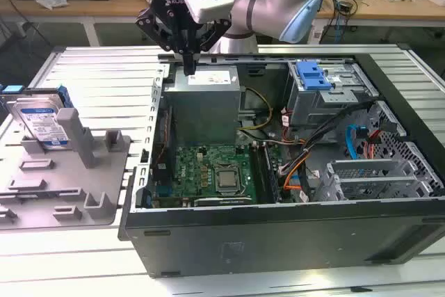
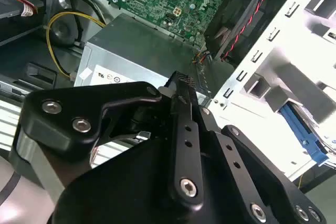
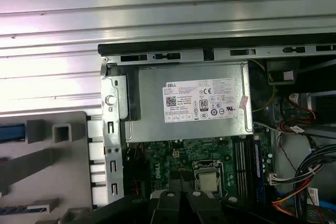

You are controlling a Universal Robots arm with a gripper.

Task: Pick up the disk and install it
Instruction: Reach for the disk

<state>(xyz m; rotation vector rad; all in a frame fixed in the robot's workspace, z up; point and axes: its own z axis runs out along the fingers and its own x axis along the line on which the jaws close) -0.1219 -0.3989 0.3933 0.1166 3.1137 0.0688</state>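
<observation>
Standing on its edge, the disk (image 1: pixel 40 122) sits in a grey holder (image 1: pixel 66 193) at 9 o'clock in the exterior view, well apart from the claw (image 1: pixel 188 66). Its flat face with the label looks out toward 5 o'clock, and it leans back a little. Its long side seems to run up and down, with the low end sunk in a slot of the holder, but I cannot tell this for sure. Blue plastic shows along its top and along its 3 o'clock side.

The claw hangs at 12 o'clock in that view and points straight down. It is over the far edge of the grey power box (image 1: pixel 205 99), close to the wall of the computer case (image 1: pixel 278 234). The claw is narrow, with its tips pressed together, and it holds nothing. In the second wrist view the black fingers (image 2: pixel 182 111) meet in one tip above the box. I cannot tell if the tip touches the box.

Counting it all up, I see one disk, one holder, one claw and one arm (image 1: pixel 271 5). I also see one open computer case, one power box and one green board (image 1: pixel 208 172). A single small blue bracket (image 1: pixel 311 74) sits on the metal cage at 1 o'clock. The case and the holder both rest on a ribbed metal table (image 1: pixel 97 67).
</observation>
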